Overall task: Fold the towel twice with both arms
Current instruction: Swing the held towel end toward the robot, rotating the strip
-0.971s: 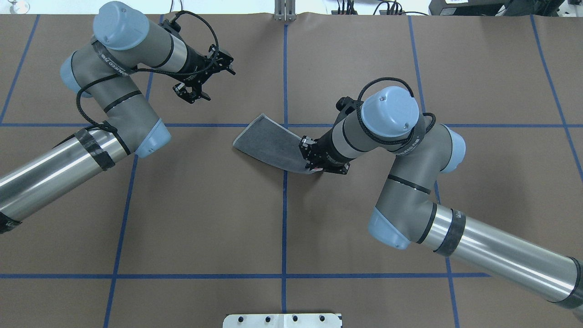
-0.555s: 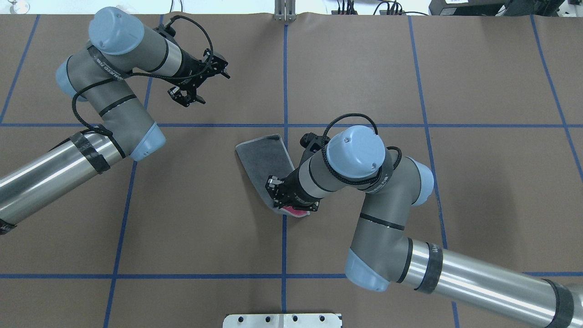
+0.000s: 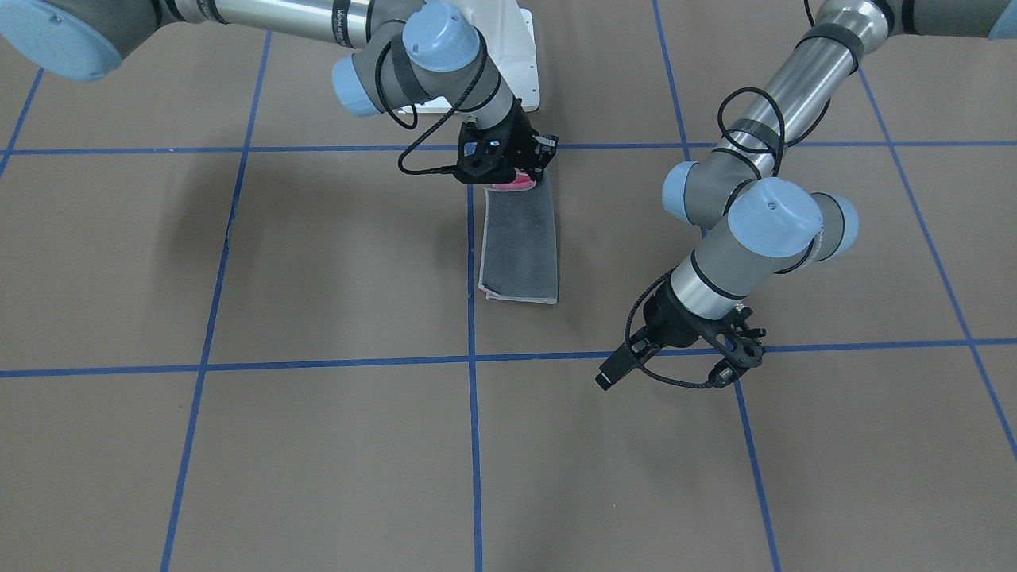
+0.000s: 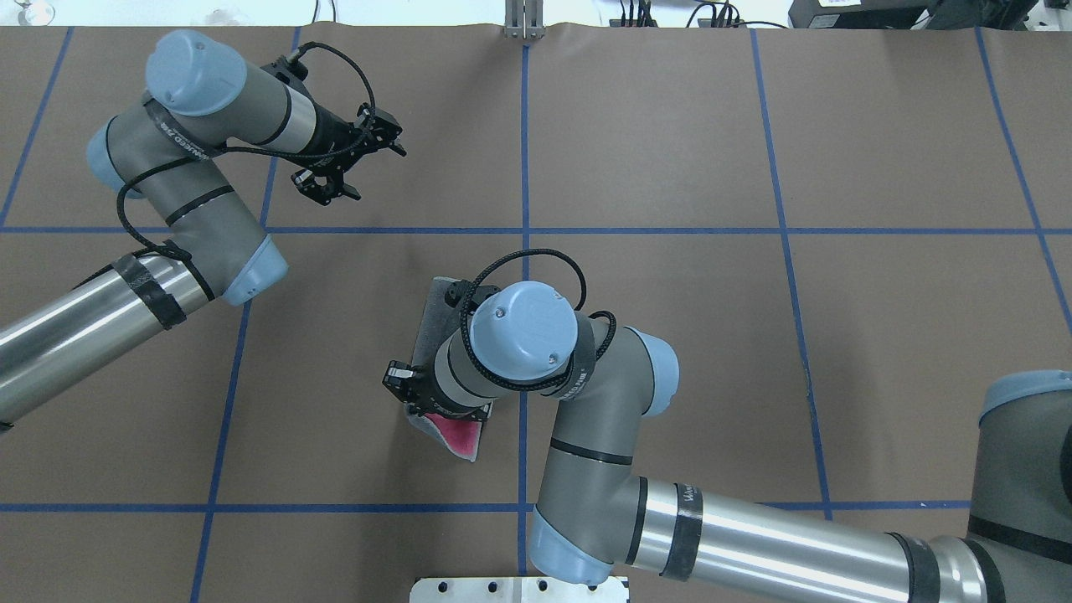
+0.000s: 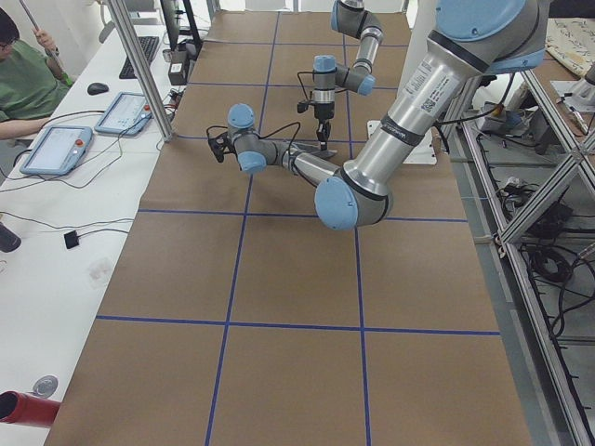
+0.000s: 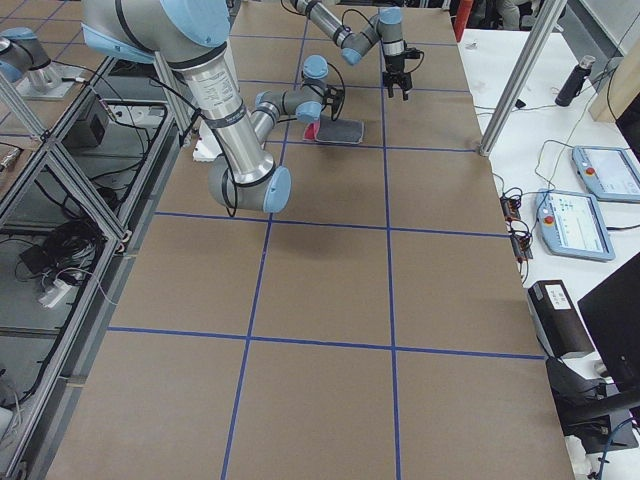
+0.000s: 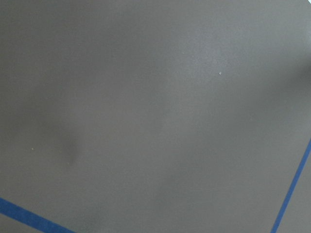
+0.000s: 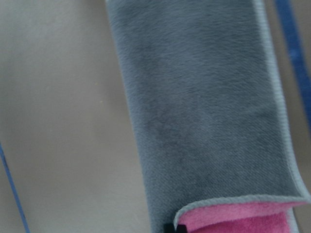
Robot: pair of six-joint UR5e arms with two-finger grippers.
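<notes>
Pinching towel (image 3: 520, 246) at its end — right tool (image 3: 520, 179), left tool (image 3: 737, 353) spread, well apart

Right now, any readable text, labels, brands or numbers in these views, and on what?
No text reads well enough to quote.
left arm, black band: white lettering, too blurred to read.
right arm, silver forearm: small dark lettering, too small to read.
towel: no label or print shows.
table: blue tape lines only, no numbers.
tablets beside the table: screens too small to read.
</notes>
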